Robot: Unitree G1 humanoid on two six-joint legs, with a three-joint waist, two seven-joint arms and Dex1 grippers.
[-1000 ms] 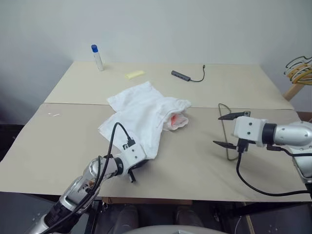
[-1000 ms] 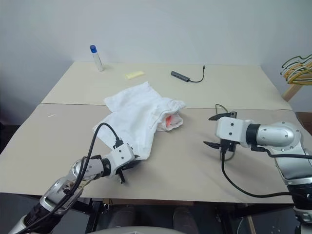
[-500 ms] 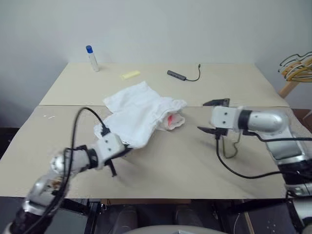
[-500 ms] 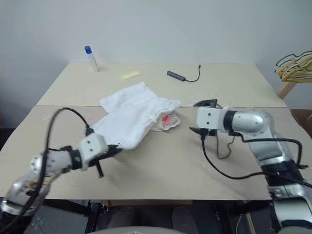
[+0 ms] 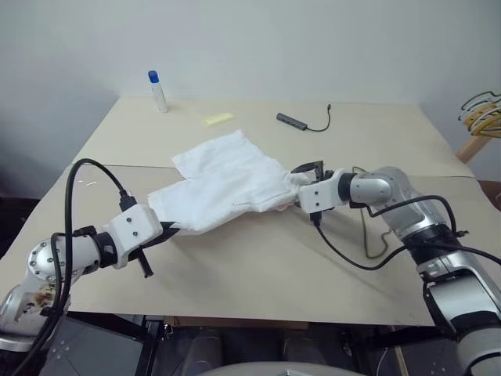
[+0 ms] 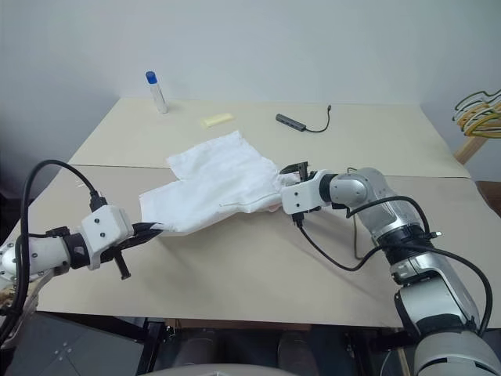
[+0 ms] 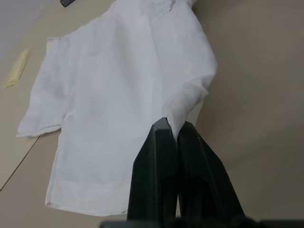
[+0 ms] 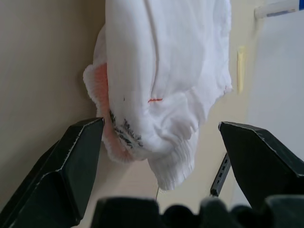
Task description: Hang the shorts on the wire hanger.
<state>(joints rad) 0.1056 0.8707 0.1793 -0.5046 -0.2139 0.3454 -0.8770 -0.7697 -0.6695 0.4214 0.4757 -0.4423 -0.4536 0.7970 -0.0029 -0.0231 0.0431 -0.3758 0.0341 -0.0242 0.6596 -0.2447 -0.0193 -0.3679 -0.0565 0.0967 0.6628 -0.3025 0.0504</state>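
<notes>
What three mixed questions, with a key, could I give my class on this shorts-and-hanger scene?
1. True or false: the left gripper is shut on a corner of the shorts.
2. Multiple choice: the right gripper is A) shut on the wire hanger, B) open with its fingers on either side of the waistband end of the shorts, C) holding the bottle.
3. Fill in: the wire hanger lies on the ____, beneath the right arm.

Key: 1 true. 2 B. 3 table.
</notes>
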